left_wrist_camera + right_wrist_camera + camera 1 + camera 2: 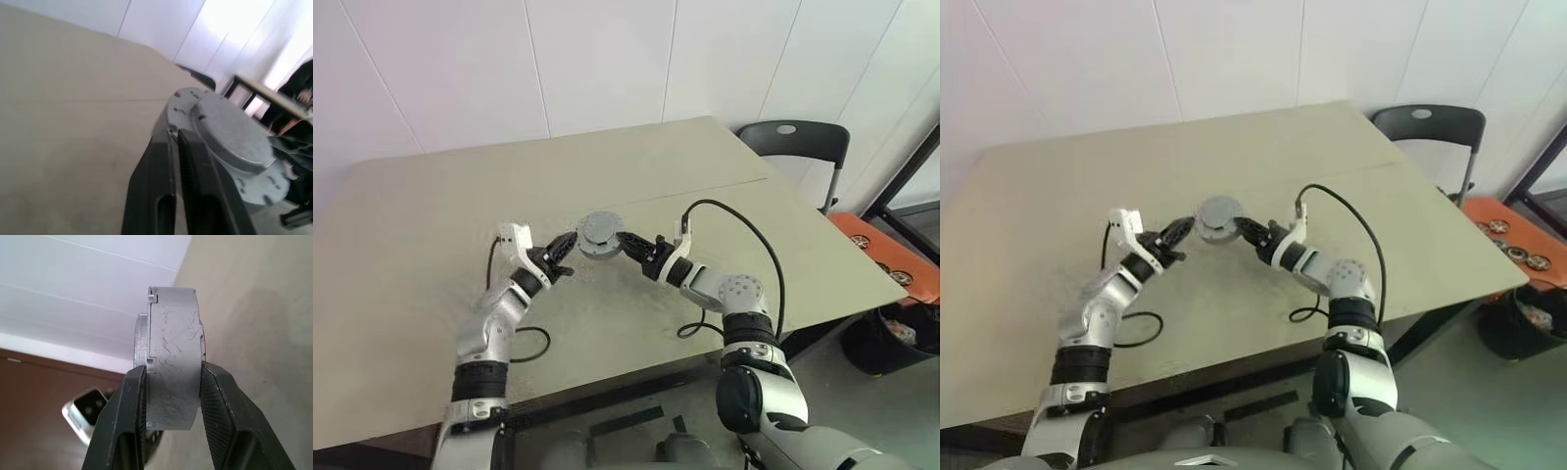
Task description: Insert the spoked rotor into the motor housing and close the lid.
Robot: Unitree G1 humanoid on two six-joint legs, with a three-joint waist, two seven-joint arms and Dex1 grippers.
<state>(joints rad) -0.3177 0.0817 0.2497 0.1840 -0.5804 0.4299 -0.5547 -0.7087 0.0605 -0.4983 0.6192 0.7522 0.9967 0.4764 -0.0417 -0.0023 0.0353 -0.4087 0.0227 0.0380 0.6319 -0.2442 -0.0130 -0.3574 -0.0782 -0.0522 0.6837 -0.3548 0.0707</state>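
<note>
While the table [431, 225] carries no loose parts, the motor housing [601, 234] with the lid [230, 129] on its face is held above the table centre. The right gripper [628, 240] clamps the housing by its sides. The left gripper [570, 243], fingers nearly together, touches the housing's opposite edge.

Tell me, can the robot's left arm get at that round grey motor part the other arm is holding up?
Probably yes. The right gripper clamps the motor housing above the table, and the left gripper is already at its free edge with nothing between them.
</note>
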